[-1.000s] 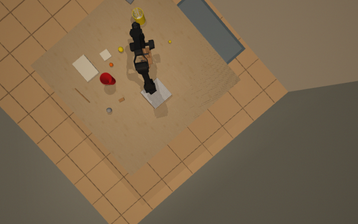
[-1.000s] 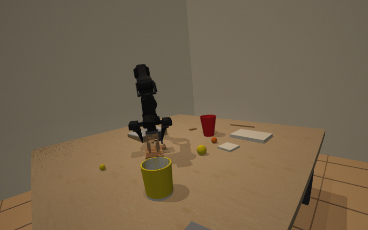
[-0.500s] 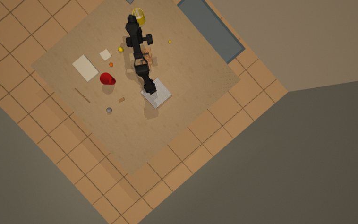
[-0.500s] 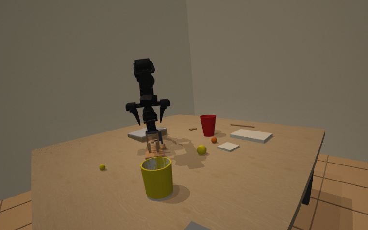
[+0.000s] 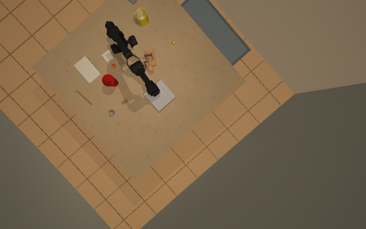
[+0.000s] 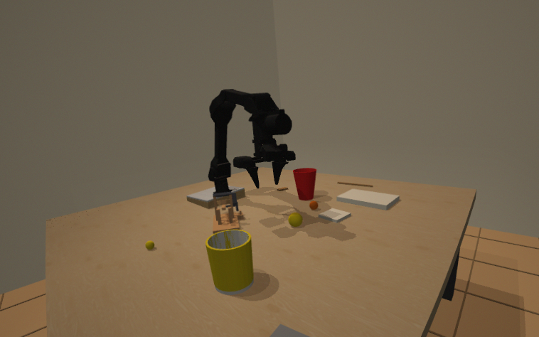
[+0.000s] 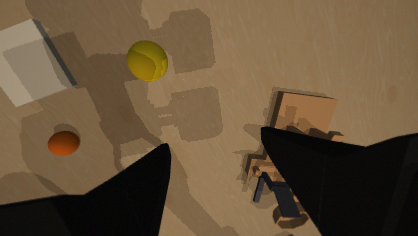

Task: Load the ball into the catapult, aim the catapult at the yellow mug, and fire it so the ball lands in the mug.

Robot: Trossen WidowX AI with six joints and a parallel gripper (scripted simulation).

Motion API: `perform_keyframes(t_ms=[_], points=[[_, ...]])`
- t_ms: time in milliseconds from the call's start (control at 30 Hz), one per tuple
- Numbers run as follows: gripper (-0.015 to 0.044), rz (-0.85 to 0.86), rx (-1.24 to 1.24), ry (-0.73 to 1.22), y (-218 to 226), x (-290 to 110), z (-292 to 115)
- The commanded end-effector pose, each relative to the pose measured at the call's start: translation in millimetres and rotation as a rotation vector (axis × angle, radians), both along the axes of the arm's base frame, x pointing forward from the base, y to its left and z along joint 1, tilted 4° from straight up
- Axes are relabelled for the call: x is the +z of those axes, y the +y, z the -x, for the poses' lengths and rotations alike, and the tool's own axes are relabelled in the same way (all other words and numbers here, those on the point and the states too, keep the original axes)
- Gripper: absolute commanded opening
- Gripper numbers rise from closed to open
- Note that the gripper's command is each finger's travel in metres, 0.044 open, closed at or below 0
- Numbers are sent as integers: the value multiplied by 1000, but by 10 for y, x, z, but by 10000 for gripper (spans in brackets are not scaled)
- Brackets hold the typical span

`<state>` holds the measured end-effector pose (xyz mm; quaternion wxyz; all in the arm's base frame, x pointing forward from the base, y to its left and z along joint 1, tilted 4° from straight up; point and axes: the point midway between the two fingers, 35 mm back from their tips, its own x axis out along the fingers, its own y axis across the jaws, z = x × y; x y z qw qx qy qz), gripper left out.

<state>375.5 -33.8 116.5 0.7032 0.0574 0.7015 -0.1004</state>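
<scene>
1. At the near edge of the table (image 6: 389, 267), as the exterior view gives it, I see the yellow mug (image 6: 229, 260) — a smooth upright cylinder, open at the top, and I see no ball inside it.

2. Just behind the mug stands the catapult (image 6: 225, 214), a small blocky thing of pale wood with a darker bar across it. Whether its cup holds something I cannot tell; it is too small in my views.

3. A little further, the yellow ball (image 6: 295, 220) lies on the wood, round and matte, well apart from the catapult. I judge that loading is not done, so aiming and firing are also left.

4. Above this zone hangs my gripper (image 6: 266, 172) with the fingers spread and nothing between them — the two dark pointed tips are high over the table, between ball and catapult.

5. Beyond are the small orange ball (image 6: 313, 205), a thin white tile (image 6: 334, 215) and the glossy red cup (image 6: 304, 183).

6. Furthest lie a flat white slab (image 6: 367, 198) and a thin wooden stick (image 6: 354, 184). A smaller yellow ball (image 6: 149, 245) sits alone at the other side of the mug.
</scene>
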Motion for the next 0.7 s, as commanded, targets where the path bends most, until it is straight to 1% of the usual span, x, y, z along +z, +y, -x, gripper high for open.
perform_keyframes(t_ms=[0,133,233,300,567,667], points=[[300,1,115,20,503,-206,-148],[300,-11,186,22,1039,-372,-254],[300,-22,259,27,1580,-564,-222],[300,-27,293,29,1827,-653,-180],[300,-28,297,30,1863,-737,-184],[300,-28,297,30,1860,-863,-184]])
